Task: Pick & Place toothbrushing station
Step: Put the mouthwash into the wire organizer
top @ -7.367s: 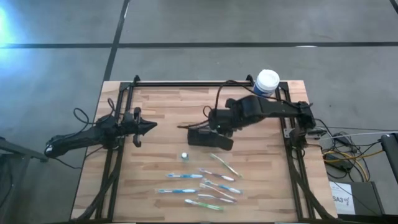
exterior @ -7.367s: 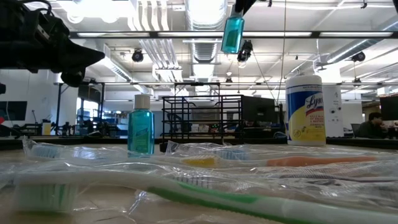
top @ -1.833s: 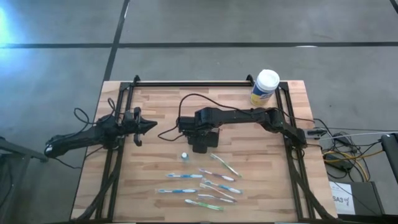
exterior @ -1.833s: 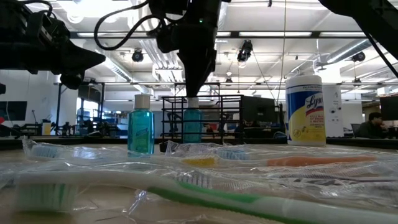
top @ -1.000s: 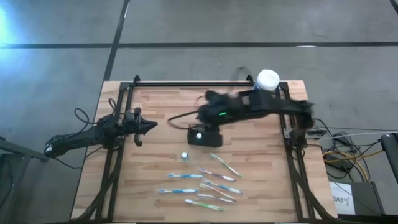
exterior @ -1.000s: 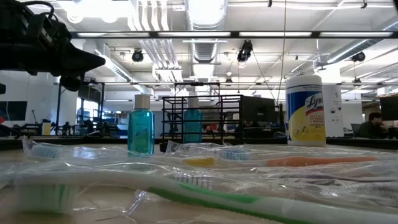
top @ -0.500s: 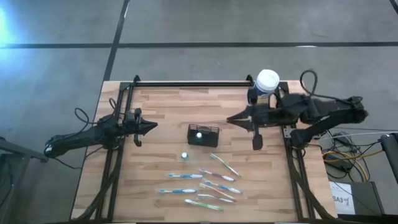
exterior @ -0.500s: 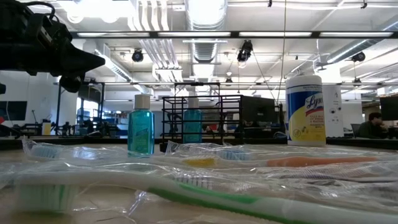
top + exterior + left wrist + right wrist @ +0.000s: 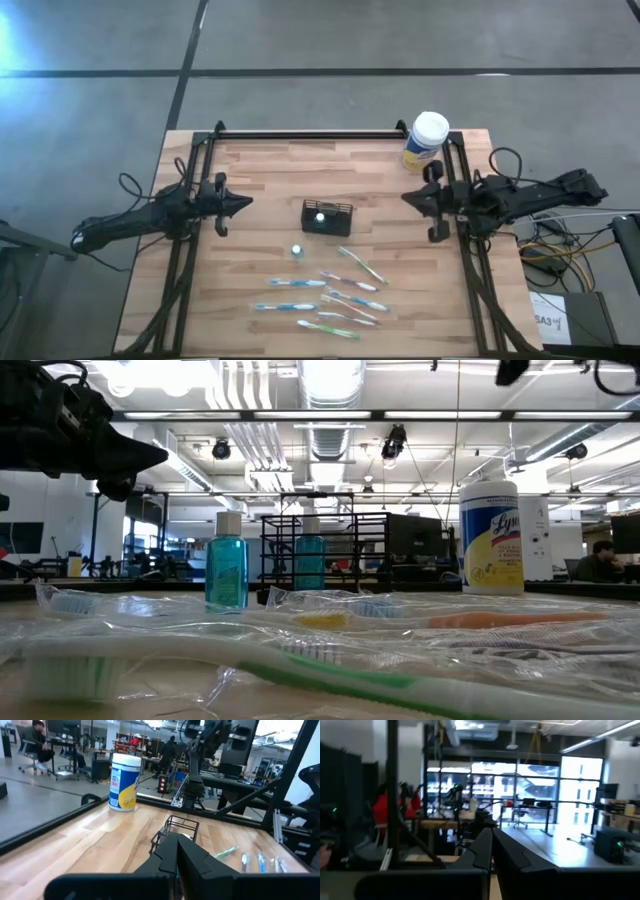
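Note:
The black mesh holder [image 9: 327, 216] stands at the table's middle with a small teal white-capped bottle [image 9: 320, 215] upright inside it. A second such bottle [image 9: 297, 250] stands on the wood just in front of the holder. In the low view the two bottles show as the loose one [image 9: 226, 572] and the boxed one [image 9: 309, 560]. Several wrapped toothbrushes [image 9: 330, 300] lie flat near the front edge. My left gripper [image 9: 248, 203] is shut at the table's left side, pointing at the holder [image 9: 179, 827]. My right gripper [image 9: 405, 197] is shut by the right edge, holding nothing.
A yellow canister with a white lid [image 9: 427, 140] stands at the far right corner. Black frame rails [image 9: 300, 135] run along the far and side edges. Bare wood lies between the holder and each gripper.
My right gripper has drawn back from over the holder toward the table's right edge, rising and tipping from a downward slant to nearly level. The bottle it left behind stays upright in the holder. My left arm has kept still.

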Available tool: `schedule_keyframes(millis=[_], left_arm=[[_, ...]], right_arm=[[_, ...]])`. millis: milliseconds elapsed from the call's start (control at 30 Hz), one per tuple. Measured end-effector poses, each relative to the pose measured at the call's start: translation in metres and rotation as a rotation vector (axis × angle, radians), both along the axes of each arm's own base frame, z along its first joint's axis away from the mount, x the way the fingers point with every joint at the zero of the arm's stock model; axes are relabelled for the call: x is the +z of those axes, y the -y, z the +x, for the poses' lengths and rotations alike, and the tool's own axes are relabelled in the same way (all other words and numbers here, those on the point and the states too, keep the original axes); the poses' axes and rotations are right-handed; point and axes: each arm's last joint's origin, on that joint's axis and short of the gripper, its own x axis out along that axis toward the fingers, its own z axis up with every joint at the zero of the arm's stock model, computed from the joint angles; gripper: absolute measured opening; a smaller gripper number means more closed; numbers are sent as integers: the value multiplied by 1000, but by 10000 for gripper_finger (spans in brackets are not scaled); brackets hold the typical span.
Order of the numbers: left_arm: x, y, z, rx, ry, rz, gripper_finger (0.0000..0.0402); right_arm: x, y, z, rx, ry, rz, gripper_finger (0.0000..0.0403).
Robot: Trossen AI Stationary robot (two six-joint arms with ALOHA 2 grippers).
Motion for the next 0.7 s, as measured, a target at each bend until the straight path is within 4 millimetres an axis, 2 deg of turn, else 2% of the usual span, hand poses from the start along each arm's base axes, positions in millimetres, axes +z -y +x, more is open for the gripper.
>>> schedule_keyframes(millis=[300,600,700], left_arm=[[-2,0,0,1,-26,22,7],[0,0,0,0,1,-9,7],[11,0,-1,-1,81,10,7]], right_arm=[[-47,5,-24,-9,2,-17,11],[-69,6,-29,-11,-3,-24,11],[-75,6,-28,-15,-20,-43,11]])
